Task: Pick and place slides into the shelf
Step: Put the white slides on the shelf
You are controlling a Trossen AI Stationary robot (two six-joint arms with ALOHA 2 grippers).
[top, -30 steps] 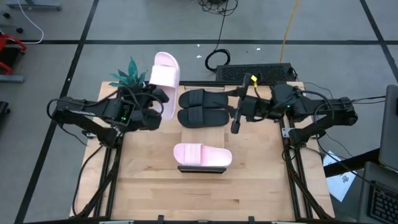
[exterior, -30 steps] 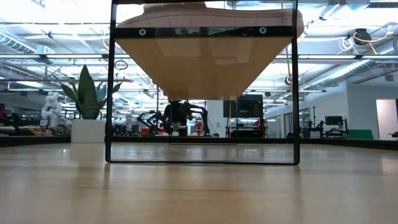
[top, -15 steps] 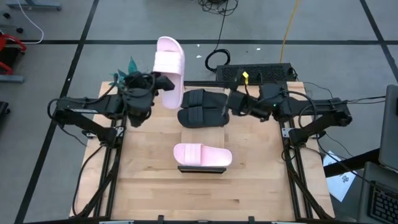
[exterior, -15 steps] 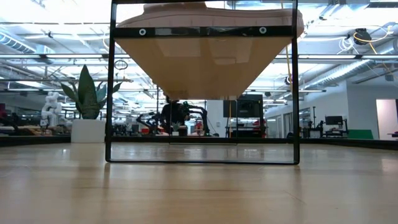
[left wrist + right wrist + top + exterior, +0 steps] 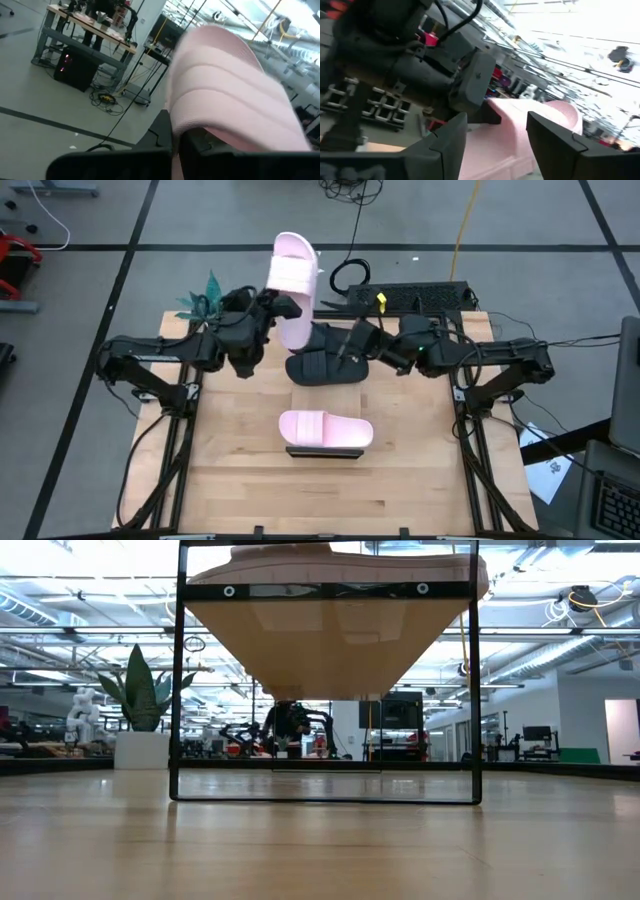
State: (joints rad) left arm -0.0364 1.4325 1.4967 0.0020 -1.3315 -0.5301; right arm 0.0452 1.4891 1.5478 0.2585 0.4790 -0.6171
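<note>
Gripping a pink slide (image 5: 293, 288), left claw (image 5: 277, 305) holds it aloft.

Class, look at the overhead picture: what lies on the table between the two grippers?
In the high view, the two black slides lie between the left gripper, which holds a pink slide, and the right gripper.
</note>
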